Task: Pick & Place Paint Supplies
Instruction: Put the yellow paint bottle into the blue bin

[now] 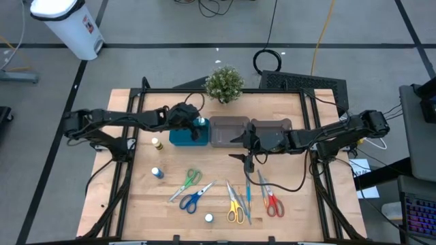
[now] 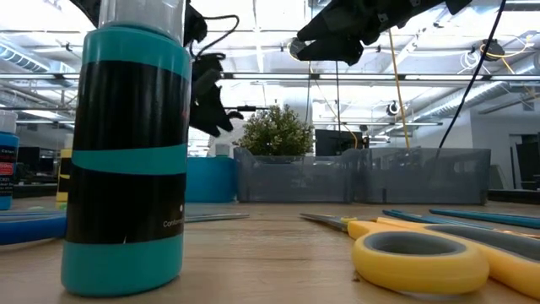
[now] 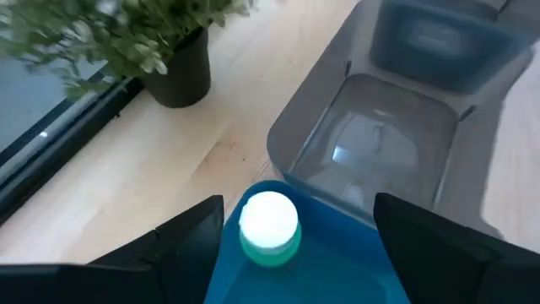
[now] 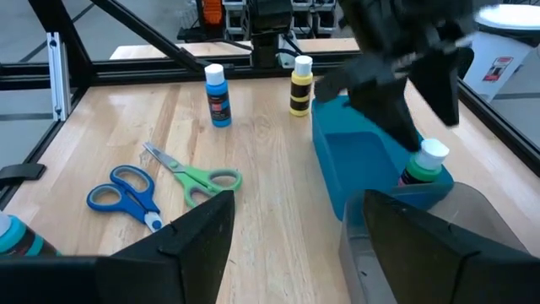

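Note:
A green bottle with a white cap [image 3: 270,221] stands upright in the far corner of the teal tray [image 1: 181,138]. My left gripper [image 3: 297,203] hovers open just above it, one finger on either side and neither touching; the right wrist view shows it over the cap [image 4: 434,152]. My right gripper [image 1: 240,146] hangs open in the air beside the grey bins, with nothing between its fingers. On the table lie a yellow bottle [image 1: 156,143], a blue bottle [image 1: 157,173], a teal bottle [image 1: 208,218] and scissors with green [image 1: 191,180], blue [image 1: 194,199], yellow [image 1: 235,207] and red [image 1: 272,203] handles.
Two grey translucent bins [image 1: 228,131] [image 1: 272,129] stand side by side right of the tray. A small potted plant [image 1: 224,84] is at the far edge. Thin blue sticks [image 1: 248,199] lie between the yellow and red scissors. Bare wood lies at the near left.

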